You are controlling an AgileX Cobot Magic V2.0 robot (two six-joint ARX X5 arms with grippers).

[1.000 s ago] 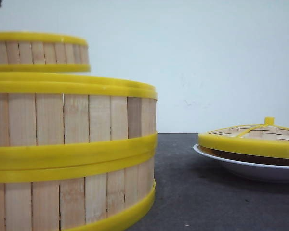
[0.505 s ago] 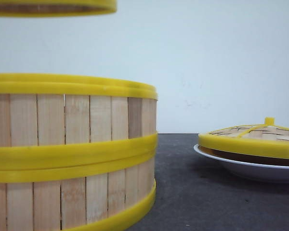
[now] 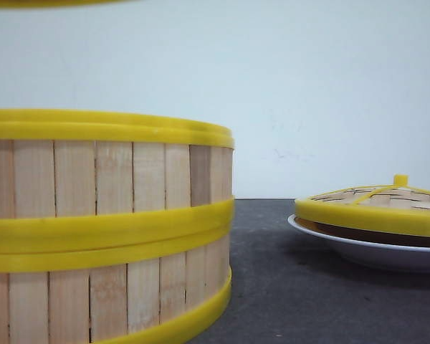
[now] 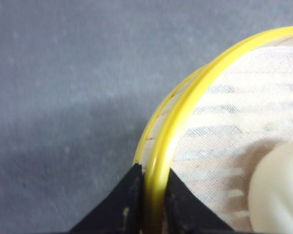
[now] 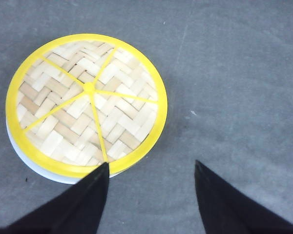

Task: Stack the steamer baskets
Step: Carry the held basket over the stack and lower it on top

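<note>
Two steamer baskets stand stacked at the near left of the front view, the upper one [image 3: 107, 172] on the lower one [image 3: 107, 294]. A third steamer basket [image 4: 185, 122] hangs in the air, and only its yellow bottom rim [image 3: 50, 3] shows at the top edge of the front view. My left gripper [image 4: 154, 195] is shut on that basket's rim, one finger outside the wall and one inside. White gauze and a pale bun [image 4: 278, 195] lie inside it. My right gripper [image 5: 151, 168] is open above bare mat, next to the lid.
A domed woven lid with a yellow knob [image 3: 376, 204] [image 5: 88, 100] rests on a white shallow plate [image 3: 358, 247] at the right. The surface is a dark grey mat [image 3: 272, 287], with a white wall behind.
The third basket has risen in my left gripper, from just above the stack to almost out of the top of the front view. The stack, lid and plate have not moved.
</note>
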